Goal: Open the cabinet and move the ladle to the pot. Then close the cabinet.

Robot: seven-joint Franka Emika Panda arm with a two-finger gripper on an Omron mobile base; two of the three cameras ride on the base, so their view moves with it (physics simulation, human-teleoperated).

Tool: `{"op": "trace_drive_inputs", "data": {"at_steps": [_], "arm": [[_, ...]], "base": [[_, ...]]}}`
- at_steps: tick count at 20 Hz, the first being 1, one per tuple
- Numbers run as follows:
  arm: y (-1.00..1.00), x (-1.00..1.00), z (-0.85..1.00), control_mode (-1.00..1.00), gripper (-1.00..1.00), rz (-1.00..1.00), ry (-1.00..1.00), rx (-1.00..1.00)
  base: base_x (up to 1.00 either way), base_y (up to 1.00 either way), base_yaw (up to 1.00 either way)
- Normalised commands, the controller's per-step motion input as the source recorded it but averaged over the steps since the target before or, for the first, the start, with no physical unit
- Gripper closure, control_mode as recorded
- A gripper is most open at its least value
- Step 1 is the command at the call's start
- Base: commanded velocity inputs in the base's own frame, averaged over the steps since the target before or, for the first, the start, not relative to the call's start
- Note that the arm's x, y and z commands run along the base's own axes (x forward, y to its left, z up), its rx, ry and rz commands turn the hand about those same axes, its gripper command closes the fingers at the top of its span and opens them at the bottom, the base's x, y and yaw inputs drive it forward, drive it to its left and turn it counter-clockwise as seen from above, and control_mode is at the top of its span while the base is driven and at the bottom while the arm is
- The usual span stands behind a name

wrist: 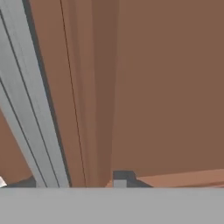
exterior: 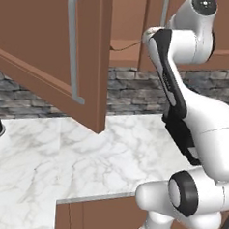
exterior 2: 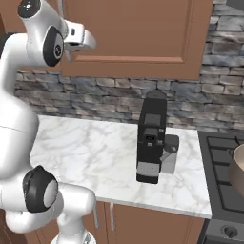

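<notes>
Cabinet (exterior: 53,49): left door swung wide over the marble bench (exterior: 50,155); stiff, hinged, best taken by its silver bar handle (exterior: 73,45). Pot (exterior 2: 238,169): on the stove at right, probably heavy. Ladle: thin dark line (exterior: 122,47) on the shelf, likely light. Claw: state cannot be told. No writing legible.

The left base view looks forward and down from behind the arm's left at the marble counter (exterior: 60,161), near the cabinet (exterior: 49,39) with its open door. The right base view faces that same counter (exterior 2: 100,147) from the arm's right, taking in the coffee machine (exterior 2: 151,138). The hand view sits very close against the cabinet (wrist: 166,87) beside its silver handle (wrist: 30,113).
</notes>
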Motion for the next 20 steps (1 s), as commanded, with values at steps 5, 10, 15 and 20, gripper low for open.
{"op": "trace_drive_inputs", "data": {"at_steps": [5,10,15,20], "arm": [[-0.81,-0.61,-0.01,-1.0,1.0,0.0,-0.22,0.0],[-0.81,-0.91,0.0,-1.0,1.0,-0.02,-0.16,0.0],[-0.94,-1.0,0.0,-1.0,1.0,-0.11,-0.05,0.0],[-0.99,-1.0,0.0,-1.0,1.0,-0.15,0.0,0.0]], "base": [[0.0,0.0,0.0],[0.0,0.0,0.0],[0.0,0.0,0.0],[0.0,0.0,0.0]]}}
